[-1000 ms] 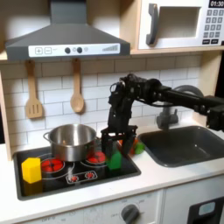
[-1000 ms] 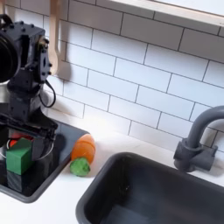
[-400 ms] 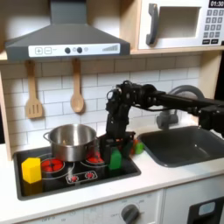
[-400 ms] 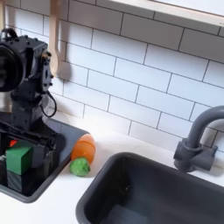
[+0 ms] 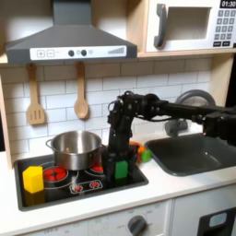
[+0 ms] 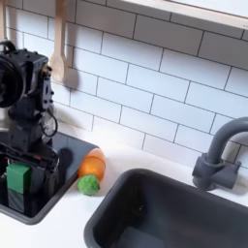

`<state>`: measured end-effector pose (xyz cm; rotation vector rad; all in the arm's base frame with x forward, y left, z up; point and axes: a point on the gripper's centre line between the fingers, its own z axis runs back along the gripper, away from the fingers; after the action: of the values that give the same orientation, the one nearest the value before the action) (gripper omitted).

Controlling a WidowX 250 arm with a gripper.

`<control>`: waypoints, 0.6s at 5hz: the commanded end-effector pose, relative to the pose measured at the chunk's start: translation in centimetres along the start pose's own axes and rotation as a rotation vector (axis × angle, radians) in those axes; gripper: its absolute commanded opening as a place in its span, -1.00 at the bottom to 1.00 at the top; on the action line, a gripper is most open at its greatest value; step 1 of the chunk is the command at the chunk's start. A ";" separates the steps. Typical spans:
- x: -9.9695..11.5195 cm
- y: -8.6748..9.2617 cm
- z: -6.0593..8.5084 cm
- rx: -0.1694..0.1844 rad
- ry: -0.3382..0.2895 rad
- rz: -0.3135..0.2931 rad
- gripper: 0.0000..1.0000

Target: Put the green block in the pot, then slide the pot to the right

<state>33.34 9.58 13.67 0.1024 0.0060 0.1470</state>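
Black arm links reach down from three o'clock in the first exterior view, the gripper point(image 5: 118, 159) vertical over the stovetop point(image 5: 83, 184). Its jaws straddle the green block point(image 5: 121, 169), which stands at four o'clock of the pot point(image 5: 76, 147); whether they pinch it I cannot tell.

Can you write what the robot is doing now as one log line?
gripper: open, down around green block | block: on stovetop | pot: not yet moved

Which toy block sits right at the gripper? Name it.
The green block, between the gripper's fingers on the stovetop. The yellow block sits far off, at the first exterior view's left.
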 end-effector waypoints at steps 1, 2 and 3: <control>-0.1 -0.2 -0.4 -0.006 0.014 -0.014 1.00; -0.5 -0.2 -0.3 -0.011 0.015 -0.020 1.00; -0.4 -0.1 -0.2 -0.022 -0.004 -0.022 -1.00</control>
<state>32.96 9.23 13.38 0.0790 0.0086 0.1216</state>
